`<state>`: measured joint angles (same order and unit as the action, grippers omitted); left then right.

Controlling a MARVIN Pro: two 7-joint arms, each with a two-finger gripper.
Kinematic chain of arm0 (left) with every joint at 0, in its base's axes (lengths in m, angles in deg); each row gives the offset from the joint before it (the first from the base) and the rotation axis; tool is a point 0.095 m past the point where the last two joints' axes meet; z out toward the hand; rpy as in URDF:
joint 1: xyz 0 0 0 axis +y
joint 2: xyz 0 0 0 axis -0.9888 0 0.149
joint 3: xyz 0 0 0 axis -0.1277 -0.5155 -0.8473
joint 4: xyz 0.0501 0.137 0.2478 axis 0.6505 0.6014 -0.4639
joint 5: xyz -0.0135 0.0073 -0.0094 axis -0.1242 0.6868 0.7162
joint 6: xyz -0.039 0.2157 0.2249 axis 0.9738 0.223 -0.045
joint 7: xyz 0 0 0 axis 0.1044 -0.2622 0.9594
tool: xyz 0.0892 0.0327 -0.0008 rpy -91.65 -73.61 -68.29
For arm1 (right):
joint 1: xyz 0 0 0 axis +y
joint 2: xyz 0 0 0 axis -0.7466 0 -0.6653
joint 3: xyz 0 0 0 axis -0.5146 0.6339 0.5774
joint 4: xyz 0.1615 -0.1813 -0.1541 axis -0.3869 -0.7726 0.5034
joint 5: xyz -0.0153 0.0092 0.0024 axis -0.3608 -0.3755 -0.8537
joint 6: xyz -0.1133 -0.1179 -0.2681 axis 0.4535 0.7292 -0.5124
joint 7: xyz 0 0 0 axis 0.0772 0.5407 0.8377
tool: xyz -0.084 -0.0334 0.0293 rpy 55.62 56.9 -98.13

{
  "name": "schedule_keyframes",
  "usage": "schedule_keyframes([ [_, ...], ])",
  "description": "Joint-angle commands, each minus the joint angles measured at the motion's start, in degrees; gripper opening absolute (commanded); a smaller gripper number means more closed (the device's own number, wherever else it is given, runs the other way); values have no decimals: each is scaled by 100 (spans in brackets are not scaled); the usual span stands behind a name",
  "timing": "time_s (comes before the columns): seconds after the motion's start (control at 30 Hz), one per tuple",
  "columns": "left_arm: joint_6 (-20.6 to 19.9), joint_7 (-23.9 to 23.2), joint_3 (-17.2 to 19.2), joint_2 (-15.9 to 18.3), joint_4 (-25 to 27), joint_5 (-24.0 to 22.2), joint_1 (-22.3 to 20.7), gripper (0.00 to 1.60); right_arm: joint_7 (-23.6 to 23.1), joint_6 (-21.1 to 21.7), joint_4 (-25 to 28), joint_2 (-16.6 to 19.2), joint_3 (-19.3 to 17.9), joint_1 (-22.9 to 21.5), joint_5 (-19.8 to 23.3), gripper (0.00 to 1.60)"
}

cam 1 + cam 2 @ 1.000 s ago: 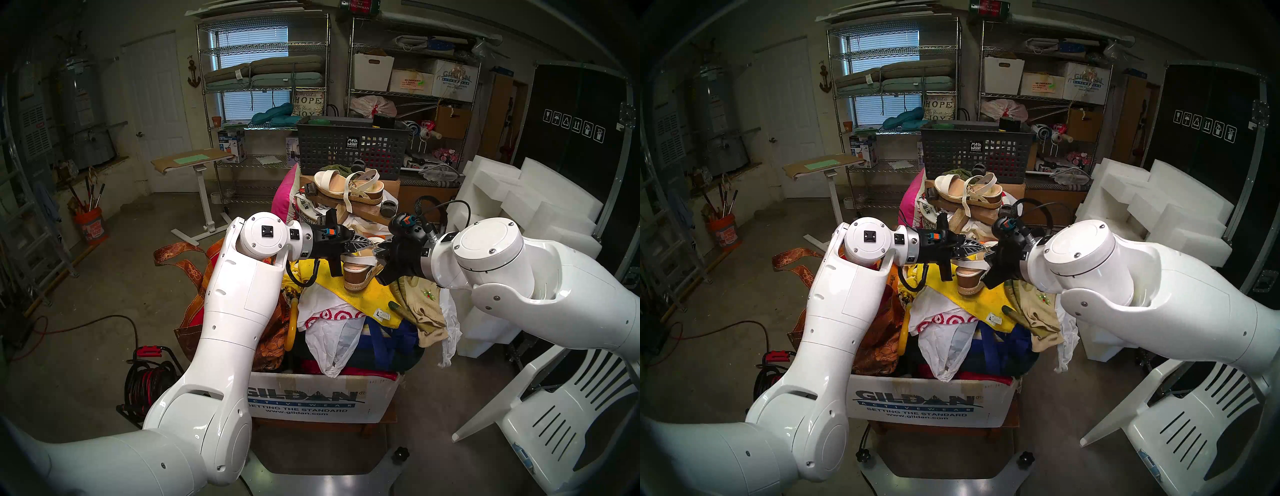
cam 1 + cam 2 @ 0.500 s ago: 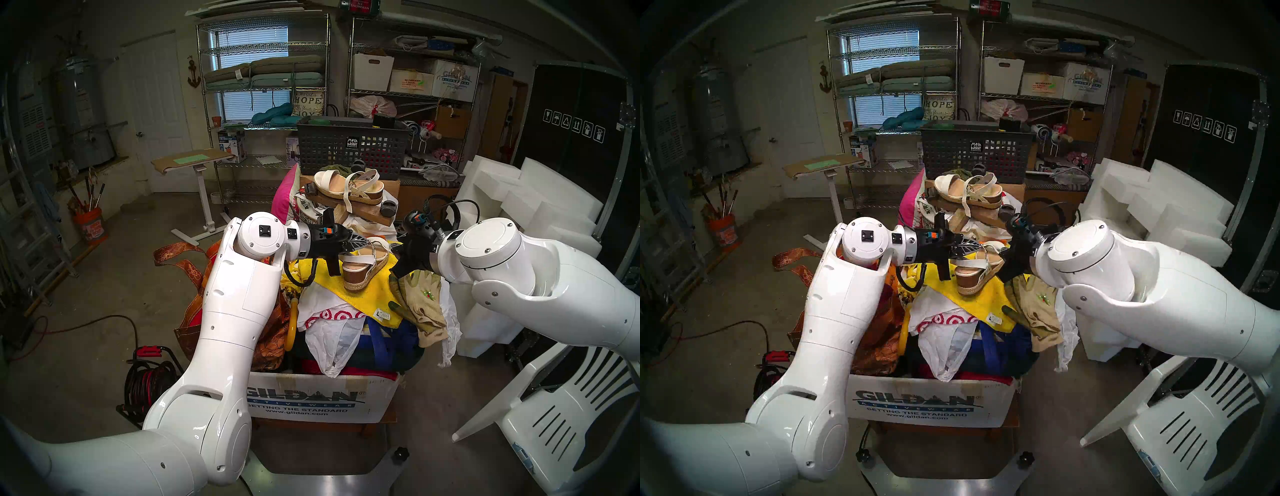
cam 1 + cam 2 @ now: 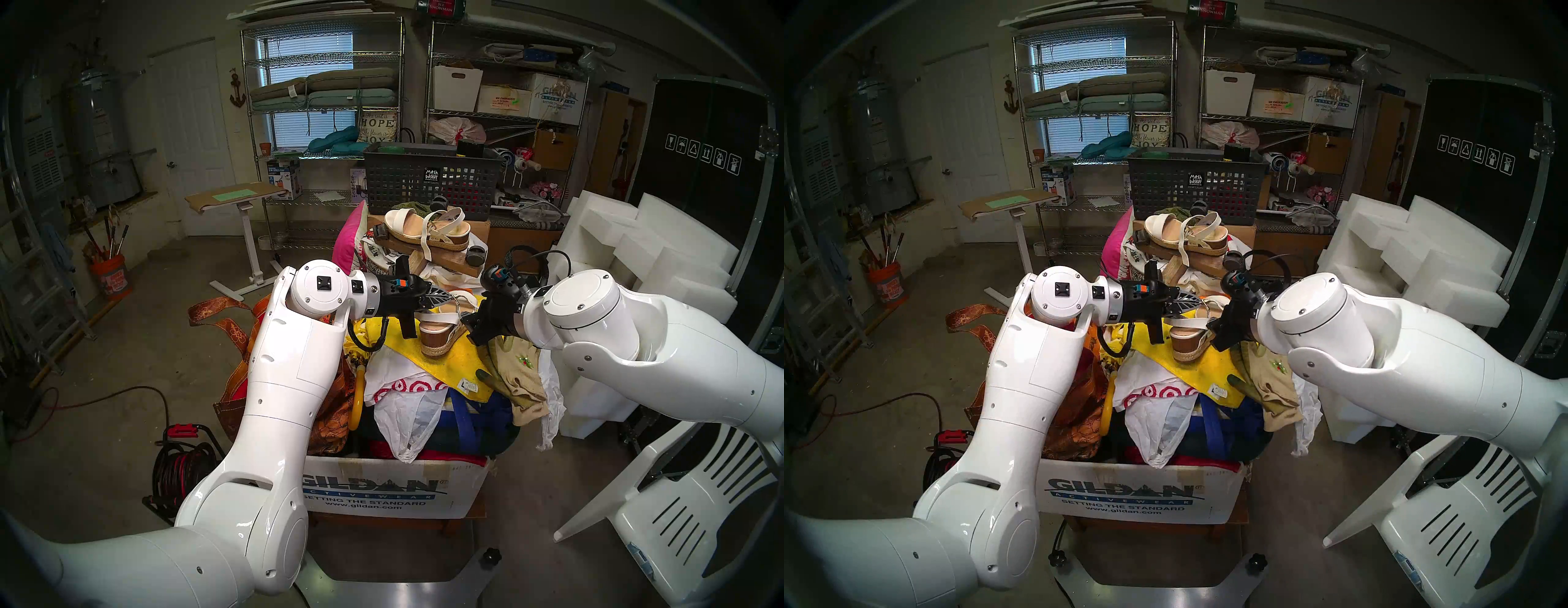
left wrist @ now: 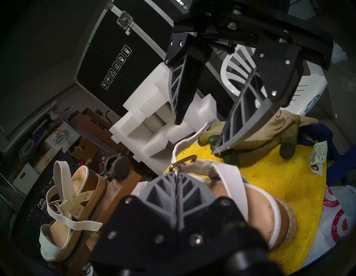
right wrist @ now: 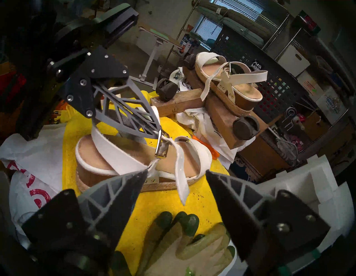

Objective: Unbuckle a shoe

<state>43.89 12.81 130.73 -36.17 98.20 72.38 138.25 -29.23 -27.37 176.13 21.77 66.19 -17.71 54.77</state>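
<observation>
Sandals number two: the shoe (image 5: 134, 163) I'm working lies on a yellow towel (image 5: 159, 204), its twin (image 5: 229, 84) farther back on a wooden dolly (image 5: 219, 117). My left gripper (image 5: 157, 133) is clenched on the ankle strap beside the buckle (image 5: 161, 146). My right gripper (image 5: 176, 179) hangs released, jaws wide, flanking the loose strap end, touching nothing.

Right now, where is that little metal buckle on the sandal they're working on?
In the right wrist view the buckle sits mid-frame on the sandal's ankle strap, right at the closed tips of the left gripper, above the yellow towel.
</observation>
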Motion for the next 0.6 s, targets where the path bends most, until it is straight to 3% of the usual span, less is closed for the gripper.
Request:
schedule_keyframes([
  [0.0, 0, -27, 14, -13, 90, -36, -122, 0, 139, 109, -65, -141, -10, -89, -115, 81],
  [0.17, -7, -28, 31, -11, 109, -30, -113, 0, 82, 107, -146, -174, -2, -98, -160, 80],
  [0.33, -27, -56, 55, -5, 153, -33, -104, 0, 20, 61, -300, -284, 18, -95, -210, 98],
  [0.43, -39, -95, 69, 0, 168, -37, -101, 0, -4, 44, -370, -348, 23, -102, -239, 89],
  [0.47, -33, -119, 77, 3, 169, -56, -102, 0, -7, 41, -391, -367, 22, -104, -244, 80],
  [0.57, -38, -150, 96, 1, 192, -56, -88, 0, 3, 91, -484, -442, 45, -120, -299, 76],
])
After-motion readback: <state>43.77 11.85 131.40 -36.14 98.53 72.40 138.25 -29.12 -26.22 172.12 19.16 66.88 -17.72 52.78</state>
